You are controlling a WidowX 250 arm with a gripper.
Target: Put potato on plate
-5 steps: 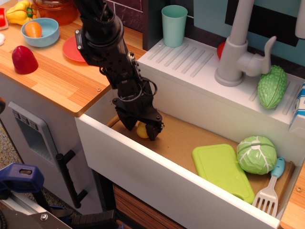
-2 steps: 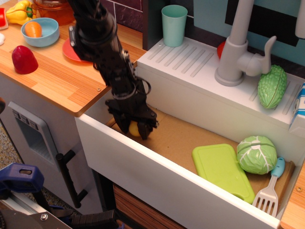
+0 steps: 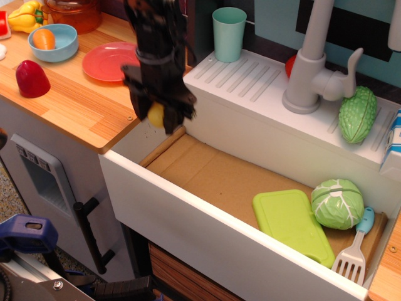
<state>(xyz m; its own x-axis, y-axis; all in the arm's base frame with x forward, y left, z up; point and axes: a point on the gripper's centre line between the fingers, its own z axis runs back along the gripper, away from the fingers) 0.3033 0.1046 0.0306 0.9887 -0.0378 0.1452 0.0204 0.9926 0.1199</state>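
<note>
My gripper (image 3: 158,116) is shut on the pale-yellow potato (image 3: 156,115) and holds it in the air above the left end of the sink, beside the wooden counter's edge. The black arm rises from it toward the top of the view. The coral-pink plate (image 3: 108,61) lies flat on the wooden counter, up and to the left of the gripper, mostly visible.
A light-blue bowl (image 3: 53,42) with an orange toy, a red toy (image 3: 32,78) and a yellow pepper (image 3: 26,16) are on the counter. The sink (image 3: 225,179) holds a green cutting board (image 3: 292,224), cabbage (image 3: 338,202) and spatula (image 3: 354,249). A teal cup (image 3: 229,33) and faucet (image 3: 310,69) stand behind.
The gripper has lifted the potato out of the sink and moved it up and left to counter height. The arm now covers only the plate's right edge.
</note>
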